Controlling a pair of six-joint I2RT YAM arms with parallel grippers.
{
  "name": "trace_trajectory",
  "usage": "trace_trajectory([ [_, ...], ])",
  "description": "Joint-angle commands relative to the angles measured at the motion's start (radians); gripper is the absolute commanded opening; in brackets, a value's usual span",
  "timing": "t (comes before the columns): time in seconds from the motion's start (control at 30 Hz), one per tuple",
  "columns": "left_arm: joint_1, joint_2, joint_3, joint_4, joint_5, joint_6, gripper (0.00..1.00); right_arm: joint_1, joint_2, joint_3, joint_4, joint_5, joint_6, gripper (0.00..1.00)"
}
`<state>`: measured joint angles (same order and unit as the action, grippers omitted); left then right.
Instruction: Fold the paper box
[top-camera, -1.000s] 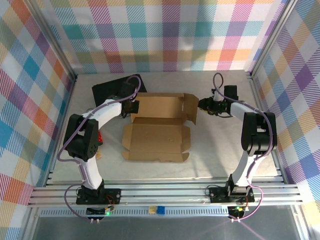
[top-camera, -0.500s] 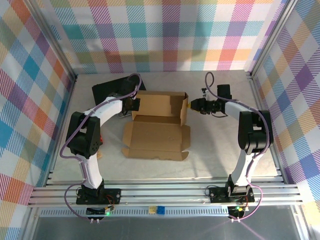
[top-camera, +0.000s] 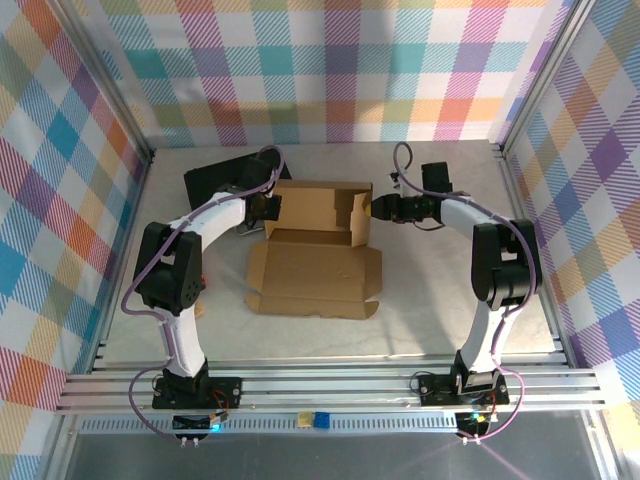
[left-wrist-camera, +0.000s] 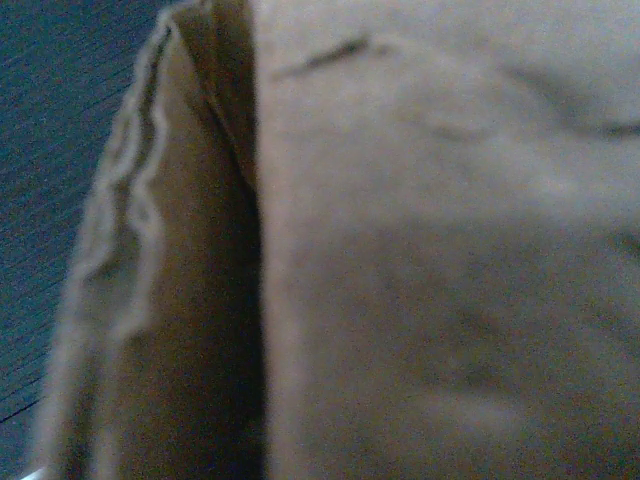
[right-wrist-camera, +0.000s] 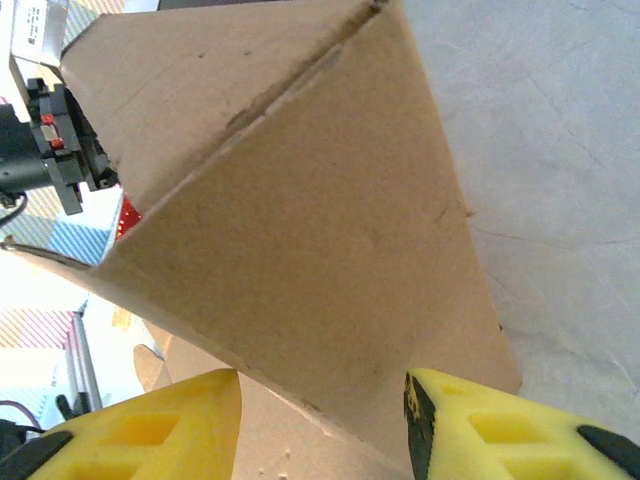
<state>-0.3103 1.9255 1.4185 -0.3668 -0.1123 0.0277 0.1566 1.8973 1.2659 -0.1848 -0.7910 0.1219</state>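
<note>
The paper box (top-camera: 312, 272), brown corrugated cardboard, lies mid-table with its base flat and its back wall (top-camera: 315, 203) standing up. Its right side flap (top-camera: 360, 215) is turned inward and upright. My right gripper (top-camera: 377, 208) sits against that flap from the right. In the right wrist view the gripper (right-wrist-camera: 320, 425) is open, its yellow fingers (right-wrist-camera: 160, 435) spread, and the flap (right-wrist-camera: 300, 240) reaches down between them. My left gripper (top-camera: 268, 208) presses at the box's left end. The left wrist view has blurred cardboard (left-wrist-camera: 440, 250) right against the lens, and the fingers are hidden.
A black case (top-camera: 222, 178) lies at the back left, just behind the left arm, and its dark surface (left-wrist-camera: 50, 110) shows in the left wrist view. Plaid walls enclose three sides. An aluminium rail (top-camera: 330, 385) runs along the near edge.
My right gripper has moved left and pushed the right side flap from spread outward to standing and turned inward. The left gripper has stayed at the box's left end.
</note>
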Motion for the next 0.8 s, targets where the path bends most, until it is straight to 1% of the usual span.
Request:
trace_trajectory([
  [0.0, 0.011, 0.016, 0.028, -0.024, 0.026, 0.027, 0.00, 0.018, -0.006, 0.037, -0.023, 0.047, -0.057, 0.49],
  [0.17, 0.011, 0.014, 0.028, -0.026, 0.022, 0.032, 0.00, 0.052, -0.017, 0.039, -0.032, 0.163, -0.082, 0.51],
  [0.33, 0.011, 0.010, 0.028, -0.028, 0.017, 0.034, 0.00, 0.085, -0.029, 0.030, 0.001, 0.300, -0.067, 0.47],
  [0.47, 0.011, 0.010, 0.031, -0.029, 0.017, 0.034, 0.00, 0.125, -0.029, 0.050, 0.000, 0.405, -0.071, 0.42],
  [0.53, 0.010, 0.012, 0.035, -0.032, 0.014, 0.034, 0.00, 0.151, -0.023, 0.062, -0.014, 0.479, -0.071, 0.38],
  [0.63, 0.009, 0.013, 0.037, -0.034, 0.008, 0.031, 0.00, 0.192, -0.013, 0.077, -0.026, 0.608, -0.054, 0.30],
  [0.73, 0.007, 0.016, 0.043, -0.040, -0.003, 0.024, 0.00, 0.236, 0.006, 0.108, -0.058, 0.739, -0.031, 0.19],
  [0.77, 0.005, 0.019, 0.045, -0.044, -0.006, 0.022, 0.00, 0.249, 0.011, 0.116, -0.067, 0.777, -0.022, 0.13],
])
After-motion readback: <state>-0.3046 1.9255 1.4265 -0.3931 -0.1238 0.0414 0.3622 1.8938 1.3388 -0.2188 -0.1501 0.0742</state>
